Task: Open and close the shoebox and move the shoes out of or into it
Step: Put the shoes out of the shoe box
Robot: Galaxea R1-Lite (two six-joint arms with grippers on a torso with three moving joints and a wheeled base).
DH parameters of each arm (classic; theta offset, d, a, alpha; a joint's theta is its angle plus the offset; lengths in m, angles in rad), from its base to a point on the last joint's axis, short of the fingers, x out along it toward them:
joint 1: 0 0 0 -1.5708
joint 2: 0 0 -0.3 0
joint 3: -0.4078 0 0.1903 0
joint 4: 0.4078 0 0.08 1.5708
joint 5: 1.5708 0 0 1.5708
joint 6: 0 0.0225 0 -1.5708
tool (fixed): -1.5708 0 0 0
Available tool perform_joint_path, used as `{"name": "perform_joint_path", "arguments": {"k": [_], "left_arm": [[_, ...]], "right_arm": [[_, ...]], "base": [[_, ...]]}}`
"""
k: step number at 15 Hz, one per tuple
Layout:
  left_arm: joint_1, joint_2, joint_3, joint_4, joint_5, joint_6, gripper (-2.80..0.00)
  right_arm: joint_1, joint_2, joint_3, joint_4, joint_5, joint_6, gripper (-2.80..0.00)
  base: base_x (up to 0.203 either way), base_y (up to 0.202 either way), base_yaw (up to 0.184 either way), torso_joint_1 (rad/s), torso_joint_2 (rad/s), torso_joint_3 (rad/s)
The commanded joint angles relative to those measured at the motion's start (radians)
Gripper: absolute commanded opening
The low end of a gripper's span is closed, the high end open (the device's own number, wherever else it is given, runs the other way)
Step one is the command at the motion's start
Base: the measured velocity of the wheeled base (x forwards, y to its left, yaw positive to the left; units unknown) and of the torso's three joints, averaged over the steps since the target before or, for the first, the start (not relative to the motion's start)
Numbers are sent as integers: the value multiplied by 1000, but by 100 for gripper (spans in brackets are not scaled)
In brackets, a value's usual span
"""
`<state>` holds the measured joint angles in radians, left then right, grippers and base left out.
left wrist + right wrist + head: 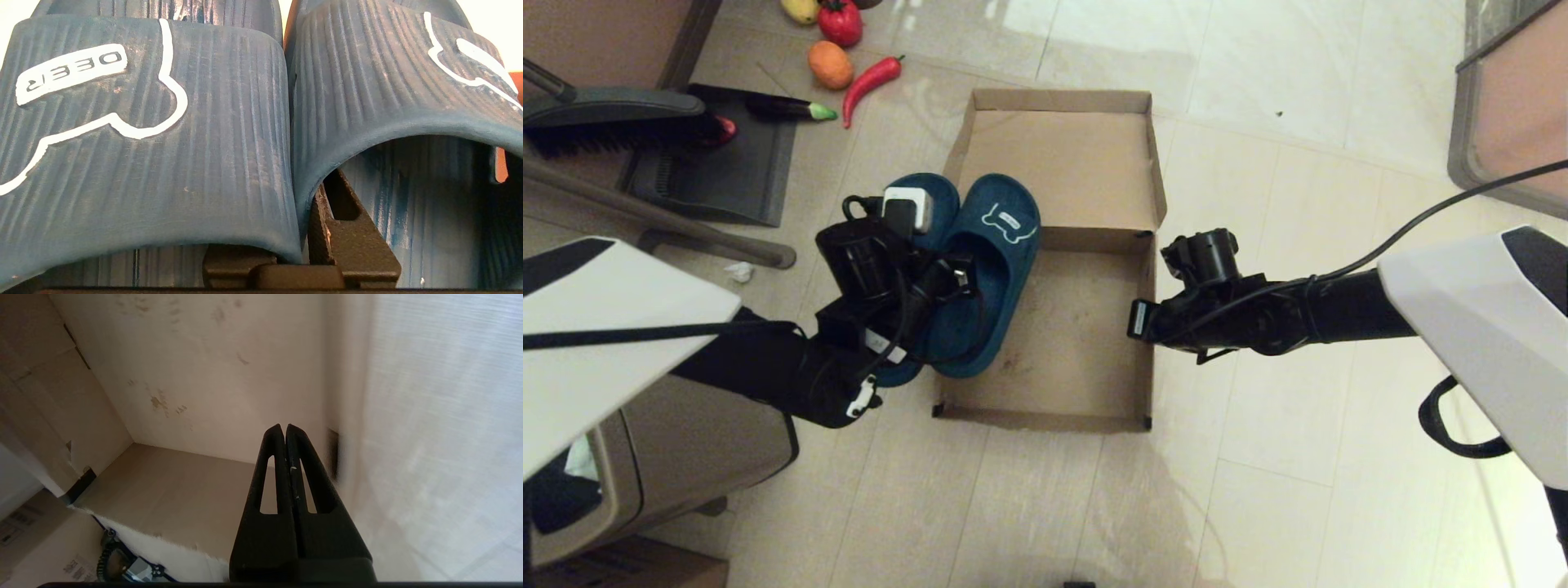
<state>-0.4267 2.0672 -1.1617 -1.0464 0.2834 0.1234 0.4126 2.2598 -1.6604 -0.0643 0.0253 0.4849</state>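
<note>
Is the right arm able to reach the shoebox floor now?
Probably yes: the right gripper, jaws shut, hangs at the shoebox wall, and the shoes cover only the opposite side.

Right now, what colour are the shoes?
Dark navy blue shoes, white outline on the straps; clearest in the left wrist view.

Left gripper (300,245) pinches the 2 shoes' (163,134) adjoining straps

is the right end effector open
No, in the right wrist view the right end effector has its two black fingers pressed together, holding nothing.
</note>
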Motion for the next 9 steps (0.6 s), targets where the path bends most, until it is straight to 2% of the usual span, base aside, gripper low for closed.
{"name": "perform_joint_path", "arguments": {"k": [1, 5, 9], "left_arm": [[75, -8, -1, -7, -40, 0, -280], [155, 4, -5, -7, -116, 0, -280], [188, -2, 10, -9, -127, -1, -280]], "right_arm": [[0, 57, -36, 1, -1, 3, -280], [-10, 60, -20, 18, -13, 3, -280], [-59, 56, -7, 18, -13, -34, -280]], "base": [[0, 0, 0, 0, 0, 0], [0, 0, 0, 0, 0, 0], [0, 0, 0, 0, 0, 0]]}}
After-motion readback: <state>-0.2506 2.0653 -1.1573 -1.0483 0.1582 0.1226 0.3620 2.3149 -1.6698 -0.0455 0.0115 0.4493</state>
